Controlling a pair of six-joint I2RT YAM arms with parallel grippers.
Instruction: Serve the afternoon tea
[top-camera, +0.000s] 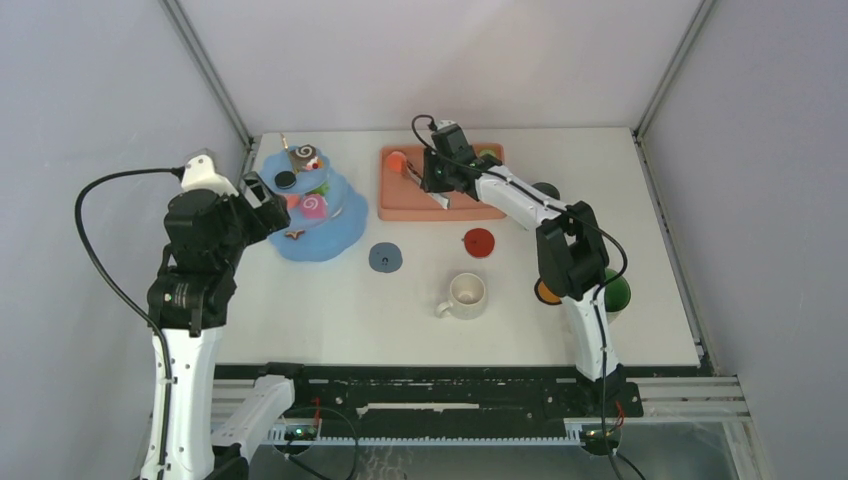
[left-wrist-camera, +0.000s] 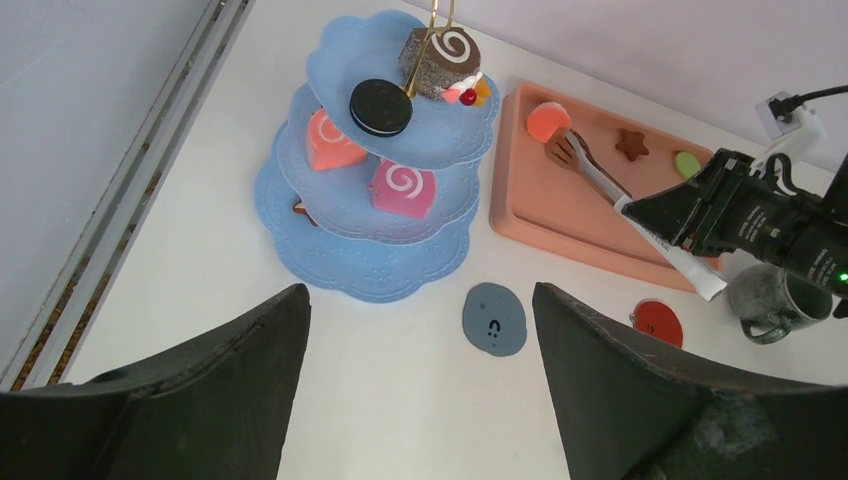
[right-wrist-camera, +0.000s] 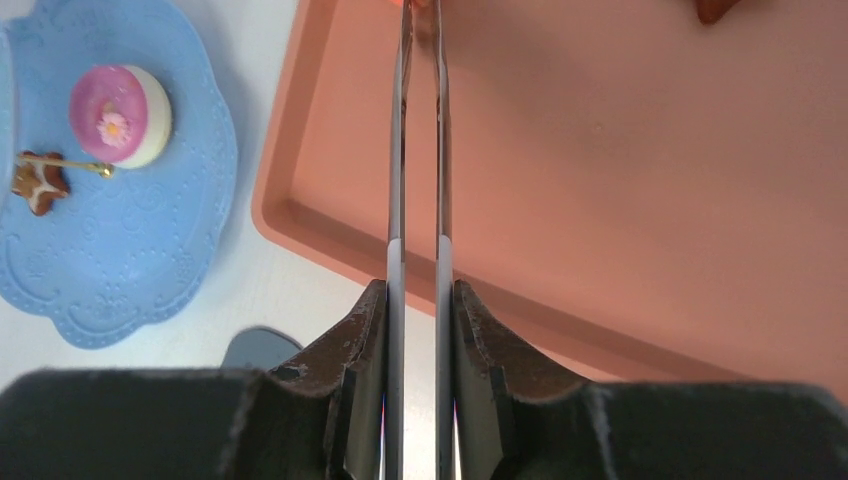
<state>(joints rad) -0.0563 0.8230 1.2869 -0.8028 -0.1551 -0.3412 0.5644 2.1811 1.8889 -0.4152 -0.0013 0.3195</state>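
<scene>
A white table (top-camera: 330, 320) fills the middle of the overhead view, with two robot arms rising from its lower edge. At upper left stands a blue tiered dessert tower (top-camera: 335, 235). Just right of it, at upper centre, lies a salmon-pink tray (top-camera: 400, 205).

The left gripper (left-wrist-camera: 420, 290) hangs beside the tower, its jaws spread wide and holding nothing. The right gripper (right-wrist-camera: 418, 300) reaches over the tray, clamped on thin metal tongs (right-wrist-camera: 397, 150) that point toward the tray's upper left corner.

A cream mug (top-camera: 467, 295) sits at lower centre. A green mug (top-camera: 612, 290) sits at lower right, partly behind the right arm, and a grey mug (left-wrist-camera: 765, 300) stands right of the tray.

The tower holds a chocolate swirl roll (left-wrist-camera: 440, 60) and a black sandwich cookie (left-wrist-camera: 380, 107) on the top tier, with a pink swirl roll (left-wrist-camera: 403, 187) below. On the tray, an orange round pastry (left-wrist-camera: 547, 120) lies at the tong tips; whether it is pinched cannot be told. A brown star cookie (left-wrist-camera: 631, 144) lies further right.
</scene>
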